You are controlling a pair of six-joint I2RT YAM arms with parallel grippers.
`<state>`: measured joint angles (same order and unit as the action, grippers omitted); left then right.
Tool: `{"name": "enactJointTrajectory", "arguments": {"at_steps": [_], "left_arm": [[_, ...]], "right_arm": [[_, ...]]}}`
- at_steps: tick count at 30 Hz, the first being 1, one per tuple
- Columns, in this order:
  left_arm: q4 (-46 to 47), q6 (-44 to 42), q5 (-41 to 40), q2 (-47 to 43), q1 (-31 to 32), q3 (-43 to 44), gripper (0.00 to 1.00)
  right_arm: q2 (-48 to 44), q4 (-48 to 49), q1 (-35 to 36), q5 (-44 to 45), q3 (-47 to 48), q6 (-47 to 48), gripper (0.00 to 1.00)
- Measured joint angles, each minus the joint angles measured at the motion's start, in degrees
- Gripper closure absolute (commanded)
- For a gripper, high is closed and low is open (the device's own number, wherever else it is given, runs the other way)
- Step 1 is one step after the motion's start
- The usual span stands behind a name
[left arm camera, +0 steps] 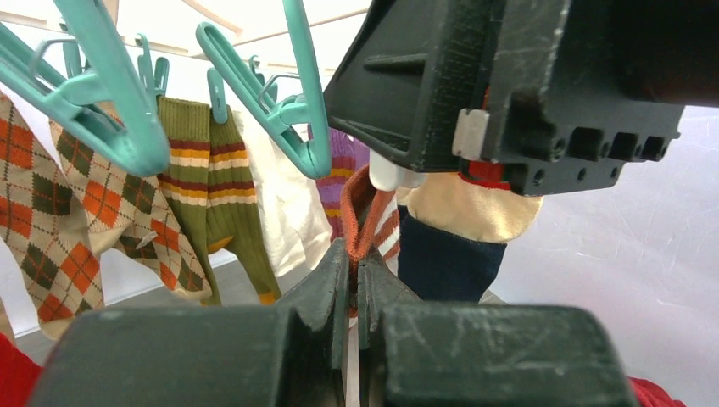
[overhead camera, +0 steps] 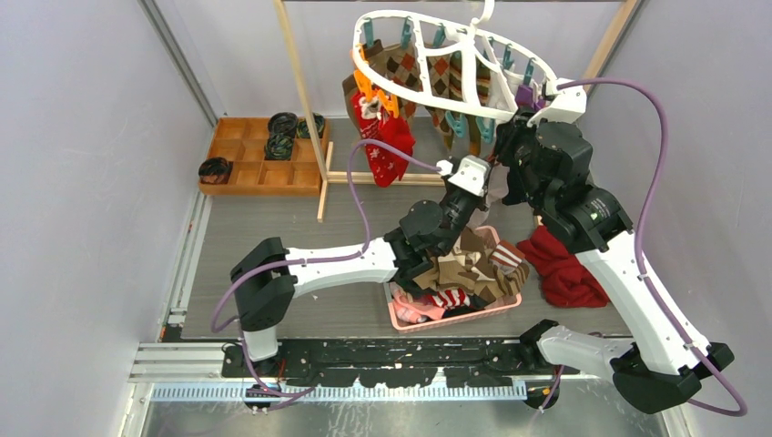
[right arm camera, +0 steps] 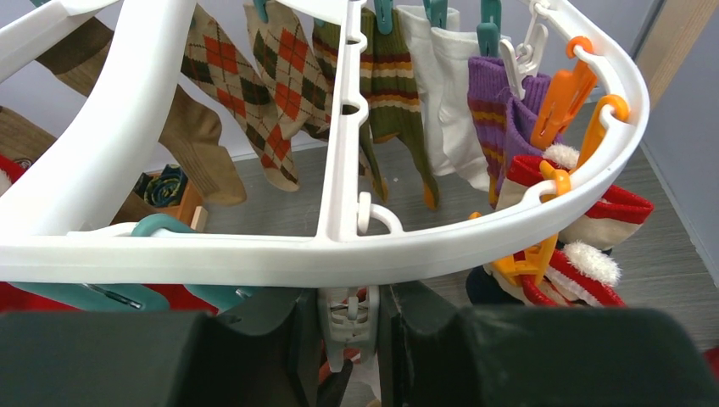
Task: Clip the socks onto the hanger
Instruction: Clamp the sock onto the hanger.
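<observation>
The white oval hanger (overhead camera: 428, 91) hangs from the rail, and several socks (overhead camera: 393, 146) are pegged to it. Under its rim (right arm camera: 254, 259), my right gripper (right arm camera: 348, 326) is shut on a white clip peg (right arm camera: 349, 318), one finger on each side. My left gripper (left arm camera: 356, 254) is shut on the cuff of an orange-striped sock (left arm camera: 366, 208) and holds it up just below that white peg (left arm camera: 392, 174). In the top view the left gripper (overhead camera: 473, 171) is raised beside the right gripper (overhead camera: 539, 102). Argyle (right arm camera: 280, 85), olive striped (left arm camera: 212, 186) and purple (right arm camera: 500, 110) socks hang from teal pegs (left arm camera: 280, 110).
A pink basket (overhead camera: 398, 316) with several loose socks sits between the arms. A red cloth (overhead camera: 564, 269) lies to its right. A wooden tray (overhead camera: 238, 173) with black rolls stands at the back left. The wooden rack post (overhead camera: 305, 91) rises beside the hanger.
</observation>
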<state>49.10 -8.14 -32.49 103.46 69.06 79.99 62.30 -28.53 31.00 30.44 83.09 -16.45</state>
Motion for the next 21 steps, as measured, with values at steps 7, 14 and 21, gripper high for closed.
{"name": "enactJointTrajectory", "arguments": {"at_steps": [7, 14, 21], "left_arm": [[0.5, -1.5, -1.4, 0.6, 0.6, 1.6, 1.0], [1.2, -2.1, -2.5, 0.7, 0.7, 2.3, 1.0], [1.5, -1.7, -2.3, 0.7, 1.1, 2.3, 1.0]], "right_arm": [[0.5, -0.5, 0.0, 0.4, 0.6, 0.0, 0.89], [0.7, -0.7, 0.1, 0.9, 0.7, 0.0, 0.89], [0.7, -0.7, 0.1, 1.8, 0.7, 0.1, 0.89]]}}
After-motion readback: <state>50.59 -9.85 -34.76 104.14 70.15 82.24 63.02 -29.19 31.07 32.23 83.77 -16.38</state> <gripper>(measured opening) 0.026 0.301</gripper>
